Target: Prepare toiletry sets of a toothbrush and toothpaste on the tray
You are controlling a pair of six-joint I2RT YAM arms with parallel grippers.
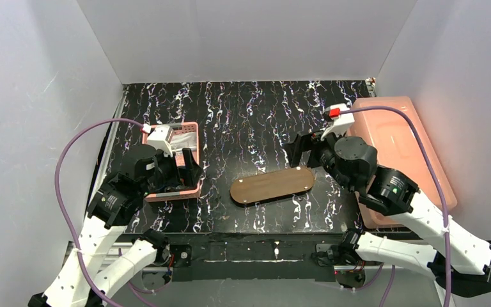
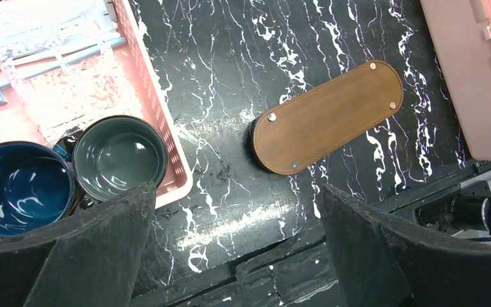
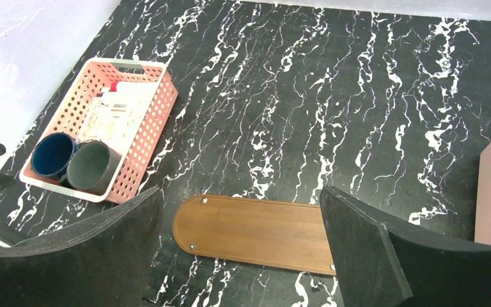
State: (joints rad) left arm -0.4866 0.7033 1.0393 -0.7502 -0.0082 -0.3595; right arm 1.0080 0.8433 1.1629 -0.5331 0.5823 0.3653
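Top external view, largest first. Saw a black, white-veined table (image 1: 256,109) filling the floor of a white-walled booth. Found a big pink lidded box (image 1: 396,137) at 3 o'clock, close to the right wall. Found a pink perforated basket (image 1: 188,135) at 9 o'clock, partly hidden under the left gripper (image 1: 188,169). Spotted the tray (image 1: 272,185), a dark wooden oval, lying flat just toward 6 o'clock of the table's centre, long axis running from 8 to 2 o'clock, well apart from basket and box. Caught the right gripper (image 1: 300,152) near the tray's 2 o'clock end, fingers spread wide and released. Read the left gripper likewise spread and released, over the basket's near end. Made out, from the left wrist, a blue cup (image 2: 19,185) touching a grey-green cup (image 2: 120,157) in the basket, with a clear packet (image 2: 64,89) and a white tube (image 2: 38,13) beyond them.
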